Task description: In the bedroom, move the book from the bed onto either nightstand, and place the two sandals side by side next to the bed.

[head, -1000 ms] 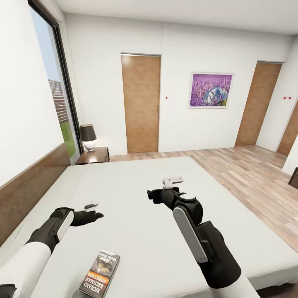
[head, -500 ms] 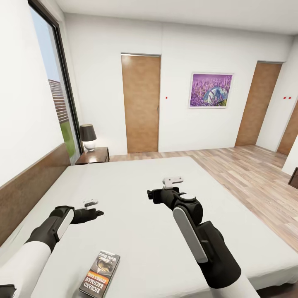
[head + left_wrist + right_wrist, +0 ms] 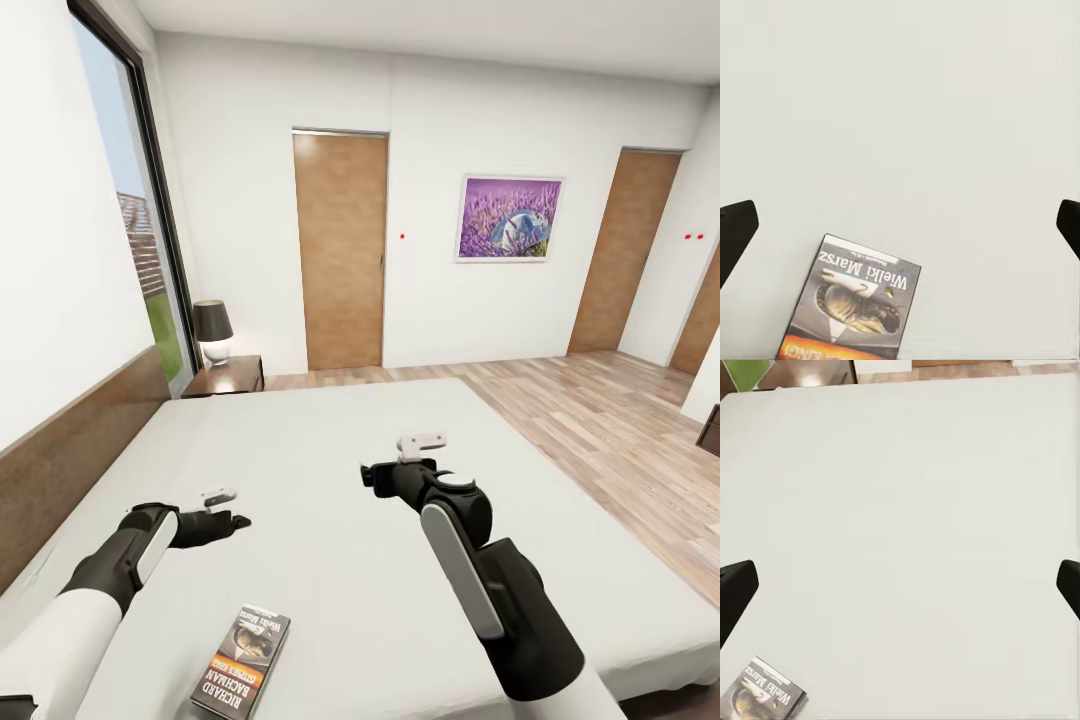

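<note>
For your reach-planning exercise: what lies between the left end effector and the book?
Only bare mattress, seen in the head view, separates the left end effector from the book.

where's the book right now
In the head view the book lies flat on the bed, near its front edge, nearer the robot than the left gripper.

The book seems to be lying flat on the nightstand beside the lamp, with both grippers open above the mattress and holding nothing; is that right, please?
Not quite: the book lies flat on the bed, on the pale mattress near its close edge, as the head view shows. The nightstand carries the lamp only. The rest stands: the left gripper and the right gripper hang open above the mattress, holding nothing.
</note>
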You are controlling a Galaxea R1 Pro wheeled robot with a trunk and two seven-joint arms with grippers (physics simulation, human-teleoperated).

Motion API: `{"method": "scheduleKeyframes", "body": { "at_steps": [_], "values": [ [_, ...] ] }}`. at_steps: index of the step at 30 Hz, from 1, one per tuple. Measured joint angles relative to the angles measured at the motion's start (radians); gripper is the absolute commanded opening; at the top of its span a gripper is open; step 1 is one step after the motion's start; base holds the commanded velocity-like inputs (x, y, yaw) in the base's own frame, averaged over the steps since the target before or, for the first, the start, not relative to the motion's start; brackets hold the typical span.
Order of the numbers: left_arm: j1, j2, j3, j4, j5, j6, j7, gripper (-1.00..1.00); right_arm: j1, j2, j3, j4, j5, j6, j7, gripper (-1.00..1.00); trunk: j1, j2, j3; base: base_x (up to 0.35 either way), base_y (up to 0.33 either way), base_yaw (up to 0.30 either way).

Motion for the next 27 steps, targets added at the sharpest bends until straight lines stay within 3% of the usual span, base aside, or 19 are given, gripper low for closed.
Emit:
{"method": "scheduleKeyframes", "body": {
  "at_steps": [12, 13, 27],
  "values": [
    [0.017, 0.0, 0.003, 0.029, 0.002, 0.067, -0.067, 1.0, 0.013, 0.0, -0.014, 0.067, 0.002, -0.002, -0.001, 1.0, 0.0, 0.0, 0.0, 0.0, 0.0, 0.0],
    [0.017, 0.001, 0.002, 0.047, 0.004, 0.177, -0.149, 1.0, 0.013, 0.0, -0.014, 0.072, 0.002, -0.002, -0.001, 1.0, 0.0, 0.0, 0.0, 0.0, 0.0, 0.0],
    [0.008, 0.009, 0.002, 0.131, 0.006, 0.196, -0.239, 1.0, 0.014, 0.001, -0.011, 0.075, 0.004, -0.002, -0.003, 1.0, 0.0, 0.0, 0.0, 0.0, 0.0, 0.0]
  ]
}}
